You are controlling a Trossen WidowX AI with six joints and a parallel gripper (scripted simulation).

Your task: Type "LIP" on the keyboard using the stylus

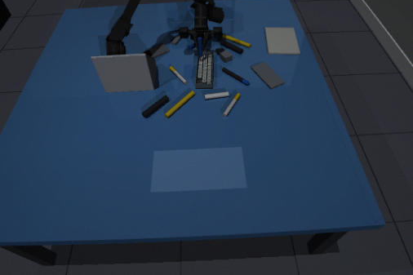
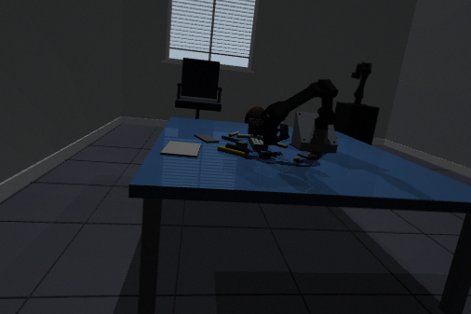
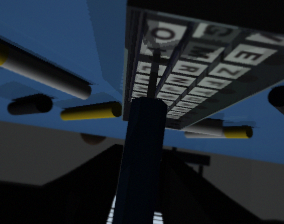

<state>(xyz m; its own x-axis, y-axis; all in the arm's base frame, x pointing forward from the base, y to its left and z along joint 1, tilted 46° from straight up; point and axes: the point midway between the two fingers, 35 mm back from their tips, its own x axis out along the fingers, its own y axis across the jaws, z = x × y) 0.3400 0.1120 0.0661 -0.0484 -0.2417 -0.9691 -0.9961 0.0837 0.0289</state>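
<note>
The keyboard [image 1: 204, 86] [image 2: 256, 143] [image 3: 247, 54] lies on the blue table. It has white letter keys in a dark frame. My gripper [image 1: 200, 39] [image 3: 141, 157] is shut on the dark blue stylus [image 1: 200, 46] [image 3: 142, 150], over the keyboard's end nearest the arm. In the wrist view the stylus's thin dark tip reaches the lower edge of the O key [image 3: 163, 34] and covers part of the key just beyond it, whose letter is hidden. Whether the tip touches or presses a key cannot be told. G, M, R, E and Z keys show to the right.
Beside the keyboard are a small grey block [image 1: 225, 55], a black pen with a blue end [image 1: 235, 76] and a white-yellow pen [image 1: 178, 75]. A white marker [image 1: 216, 95] and a yellow marker [image 1: 179, 104] lie beyond. A grey slanted box [image 1: 124, 73] stands by the arm's base.
</note>
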